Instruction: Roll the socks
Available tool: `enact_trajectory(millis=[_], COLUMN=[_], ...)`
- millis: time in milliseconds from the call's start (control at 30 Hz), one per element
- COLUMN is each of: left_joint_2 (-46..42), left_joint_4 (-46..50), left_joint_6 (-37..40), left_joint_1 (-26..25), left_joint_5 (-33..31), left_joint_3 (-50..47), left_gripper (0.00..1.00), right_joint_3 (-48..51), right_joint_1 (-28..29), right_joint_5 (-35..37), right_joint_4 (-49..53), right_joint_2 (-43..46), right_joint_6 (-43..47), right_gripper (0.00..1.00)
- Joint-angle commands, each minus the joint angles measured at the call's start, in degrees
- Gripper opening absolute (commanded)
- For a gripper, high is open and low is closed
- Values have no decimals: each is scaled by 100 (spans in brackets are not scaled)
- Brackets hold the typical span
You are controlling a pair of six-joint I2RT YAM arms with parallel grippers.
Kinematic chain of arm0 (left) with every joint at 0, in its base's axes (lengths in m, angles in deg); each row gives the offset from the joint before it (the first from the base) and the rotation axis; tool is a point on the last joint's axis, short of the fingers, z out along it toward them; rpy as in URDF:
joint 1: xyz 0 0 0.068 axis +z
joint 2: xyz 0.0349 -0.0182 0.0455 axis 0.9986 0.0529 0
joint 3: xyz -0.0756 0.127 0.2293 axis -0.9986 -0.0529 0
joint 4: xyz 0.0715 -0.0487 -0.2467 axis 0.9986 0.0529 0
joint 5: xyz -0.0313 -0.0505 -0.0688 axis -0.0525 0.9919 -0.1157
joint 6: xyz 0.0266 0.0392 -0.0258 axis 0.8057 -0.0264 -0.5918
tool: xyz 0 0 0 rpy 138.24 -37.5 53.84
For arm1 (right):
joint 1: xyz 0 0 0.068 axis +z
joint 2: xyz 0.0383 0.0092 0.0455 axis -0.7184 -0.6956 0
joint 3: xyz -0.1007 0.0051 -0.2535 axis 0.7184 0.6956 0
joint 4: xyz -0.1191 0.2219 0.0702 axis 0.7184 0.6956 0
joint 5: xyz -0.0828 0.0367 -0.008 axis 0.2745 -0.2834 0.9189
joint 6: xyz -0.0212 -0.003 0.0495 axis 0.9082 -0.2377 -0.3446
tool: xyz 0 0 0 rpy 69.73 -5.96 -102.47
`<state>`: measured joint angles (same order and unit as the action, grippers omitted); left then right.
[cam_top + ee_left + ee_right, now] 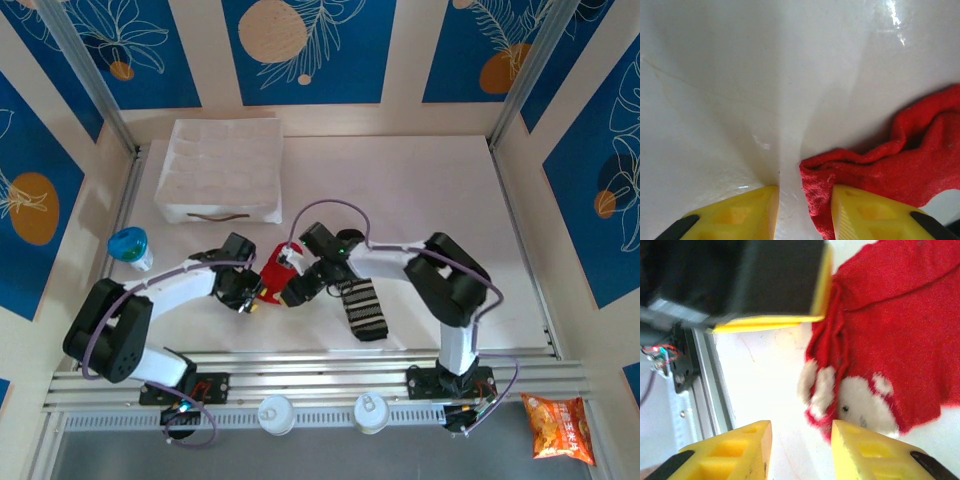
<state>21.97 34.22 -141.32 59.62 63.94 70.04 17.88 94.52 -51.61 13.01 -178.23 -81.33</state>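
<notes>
- Seeing red sock bunched up on table, near the middle, sitting between the two grippers.
- Have left gripper down at table level, jaws released. Yellow fingers apart, bare table across most of the gap, sock's edge lying in the gap against one finger, not pinched.
- Have right gripper released too. Fingers apart, nothing clamped, sock's edge with white patches just beyond the fingertips.
- From right wrist view: black body and one yellow finger of left gripper just beside the sock's far edge.
- Seeing striped sock lying flat on table, on right arm's side of the red one, toward the near edge.
- Middle of striped sock hidden under right arm. Cannot tell whether it touches red sock.
- Not rolled: striped one flat, red one only crumpled.
- White tray at far side of table, on left arm's side, well apart from both socks.
</notes>
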Motion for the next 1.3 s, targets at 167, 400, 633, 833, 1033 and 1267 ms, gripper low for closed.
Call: enact_trajectory(millis=[167,400,633,833,1033,1267], left_joint_2=[470,553,614,625,677,699], left_joint_4=[365,379,441,461,505,516], left_joint_6=[121,184,306,406,525,636], left_joint_1=[125,170,208,282,381,482], left_joint_5=[-115,-40,13,62,88,142], left_joint_3=[54,107,188,197,263,312], left_gripper=[34,34,34,34,33,33], right_joint_3=[1044,735,508,597,684,436], right_joint_1=[1098,1663,1687,1635,1539,1537], right_joint_5=[2699,3984,4553,5003,4573,4229], right_joint_4=[-1415,-1801,-1859,-2162,-1979,-1682], right_joint_2=[1027,395,-142,-212,-118,-259], right_joint_6=[2642,3729,3927,3924,3974,3595], right_gripper=[59,56,49,47,45,36])
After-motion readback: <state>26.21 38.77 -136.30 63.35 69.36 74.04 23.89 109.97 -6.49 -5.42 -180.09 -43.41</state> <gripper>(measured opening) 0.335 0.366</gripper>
